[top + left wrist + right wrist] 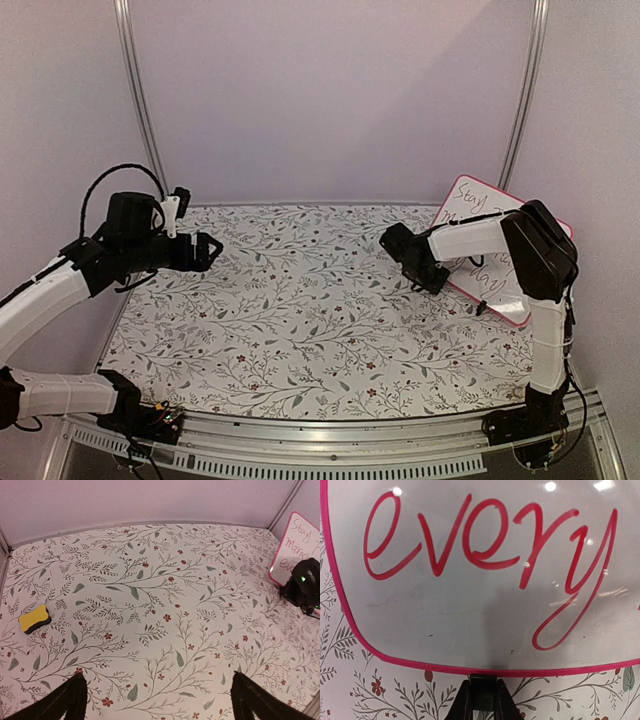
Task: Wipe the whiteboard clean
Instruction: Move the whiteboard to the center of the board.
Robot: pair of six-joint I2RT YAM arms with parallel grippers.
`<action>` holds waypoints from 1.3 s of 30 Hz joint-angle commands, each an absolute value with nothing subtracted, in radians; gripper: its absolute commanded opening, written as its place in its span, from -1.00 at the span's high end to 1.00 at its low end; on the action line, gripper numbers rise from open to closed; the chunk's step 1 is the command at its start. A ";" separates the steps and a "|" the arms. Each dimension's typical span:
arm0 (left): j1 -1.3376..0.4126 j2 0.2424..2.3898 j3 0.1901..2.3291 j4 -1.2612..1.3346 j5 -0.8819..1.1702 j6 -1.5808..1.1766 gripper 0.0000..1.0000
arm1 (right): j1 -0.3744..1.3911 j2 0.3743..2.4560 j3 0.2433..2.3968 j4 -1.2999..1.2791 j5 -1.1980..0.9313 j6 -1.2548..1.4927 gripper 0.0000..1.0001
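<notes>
Floral tabletop (300,320), whiteboard (480,615) at right edge

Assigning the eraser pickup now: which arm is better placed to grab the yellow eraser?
Left. The left fingers are open and free above the table, with the eraser in their wrist view. The right fingers are closed at the whiteboard's lower edge, on the opposite side.

One whiteboard (470,615), one yellow eraser (34,618)
</notes>
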State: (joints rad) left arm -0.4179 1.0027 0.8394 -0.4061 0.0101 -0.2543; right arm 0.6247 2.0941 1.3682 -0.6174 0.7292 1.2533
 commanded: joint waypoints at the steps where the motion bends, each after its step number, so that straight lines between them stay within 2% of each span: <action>1: -0.405 0.976 0.831 -0.397 0.017 -0.245 -0.99 | 0.669 2.115 1.411 -0.589 0.741 1.220 1.00; 13: -0.401 0.949 0.829 -0.411 0.003 -0.270 -0.99 | 0.788 2.187 1.562 -0.570 0.692 1.171 1.00; 27: -0.399 0.923 0.828 -0.426 -0.034 -0.277 -0.99 | 0.950 2.397 1.885 -0.554 0.647 1.049 1.00; 31: -0.398 0.924 0.830 -0.428 -0.033 -0.279 -0.99 | 0.996 2.454 1.953 -0.521 0.629 1.000 0.94; 35: -0.398 0.925 0.836 -0.428 -0.032 -0.281 -0.99 | 1.016 2.484 1.991 -0.499 0.608 0.954 0.69; 39: -0.399 0.925 0.837 -0.428 -0.031 -0.283 -0.99 | 1.017 2.448 1.960 -0.463 0.601 0.885 0.30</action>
